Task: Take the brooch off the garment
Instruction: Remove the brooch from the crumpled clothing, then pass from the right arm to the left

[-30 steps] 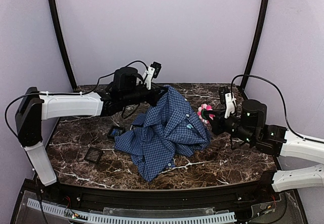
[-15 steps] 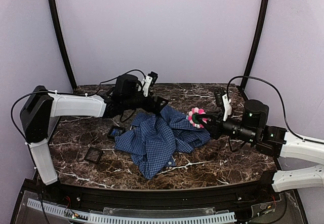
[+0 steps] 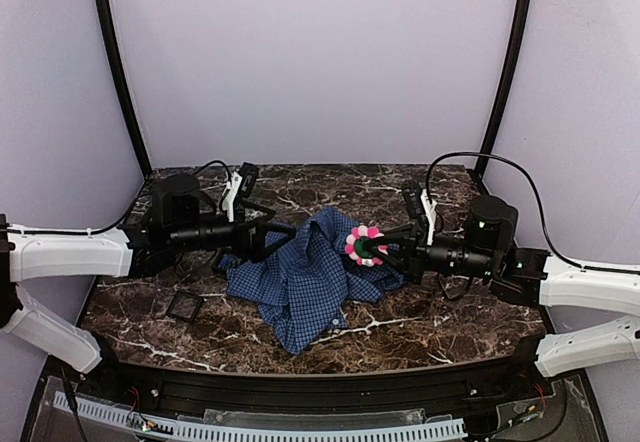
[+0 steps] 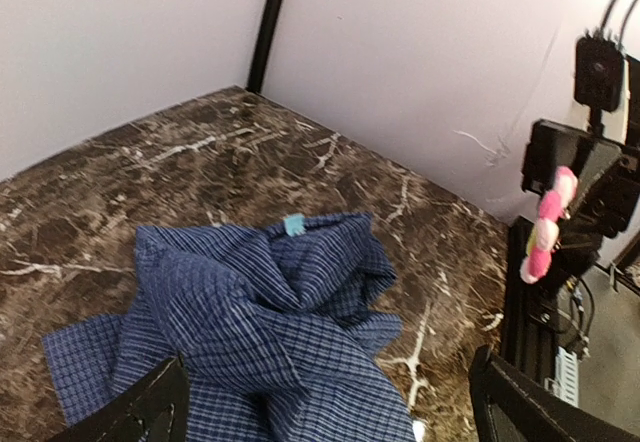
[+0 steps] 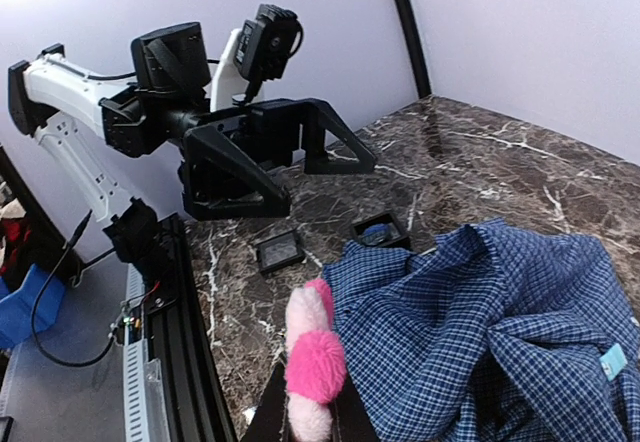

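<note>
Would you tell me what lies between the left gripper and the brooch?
The crumpled shirt; the top view shows it between the open left gripper and the brooch.

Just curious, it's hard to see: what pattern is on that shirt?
Fine blue and dark-blue checks; the shirt shows best in the left wrist view.

Lab booth: plain lilac walls [image 3: 320, 62] enclose a marbled table [image 3: 440, 327].

White-shelled arms [image 3: 70, 254] with black joints, thin black looping cables [image 3: 480, 155], black angular fingers [image 4: 525, 407]
</note>
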### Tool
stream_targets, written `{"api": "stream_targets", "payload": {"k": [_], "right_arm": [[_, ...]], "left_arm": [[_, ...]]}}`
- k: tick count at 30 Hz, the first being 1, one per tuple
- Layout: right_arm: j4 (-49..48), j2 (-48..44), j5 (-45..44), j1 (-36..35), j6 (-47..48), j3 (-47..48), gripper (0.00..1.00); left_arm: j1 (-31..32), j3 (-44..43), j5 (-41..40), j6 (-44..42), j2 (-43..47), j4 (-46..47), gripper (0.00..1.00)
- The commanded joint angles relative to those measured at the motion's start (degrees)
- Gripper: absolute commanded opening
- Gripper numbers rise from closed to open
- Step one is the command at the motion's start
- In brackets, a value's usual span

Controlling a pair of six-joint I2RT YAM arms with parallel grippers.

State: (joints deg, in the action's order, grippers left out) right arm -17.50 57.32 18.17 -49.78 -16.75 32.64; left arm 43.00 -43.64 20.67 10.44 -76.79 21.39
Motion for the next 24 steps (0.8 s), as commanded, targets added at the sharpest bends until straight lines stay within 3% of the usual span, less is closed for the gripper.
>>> {"api": "stream_targets", "payload": {"k": [1, 12, 16, 18, 24], "right_arm": [[-6.16, 3.44, 10.45, 0.2, 0.73, 0.57, 0.0], [-11.16, 8.85, 14.68, -1.9, -0.46, 2.19, 0.0], [-12.89, 9.25, 15.47, -2.12, -1.07, 2.08, 0.0], [-13.55, 9.68, 15.58, -2.29, -1.34, 2.08, 0.0], [-15.27, 10.6, 15.8, -2.82, -1.71, 1.82, 0.0]], "left_arm": [[2.21, 3.98, 12.4, 3.73, 1.95, 5.0, 0.99], [9.77, 3.4, 16.74, 1.14, 0.67, 8.3, 0.95], [10.5, 1.71, 17.1, 1.24, -1.7, 8.14, 0.8], [10.84, 0.66, 17.53, 1.38, -2.86, 8.17, 0.66], [11.37, -1.71, 18.32, 2.21, -5.53, 8.75, 0.59]]}}
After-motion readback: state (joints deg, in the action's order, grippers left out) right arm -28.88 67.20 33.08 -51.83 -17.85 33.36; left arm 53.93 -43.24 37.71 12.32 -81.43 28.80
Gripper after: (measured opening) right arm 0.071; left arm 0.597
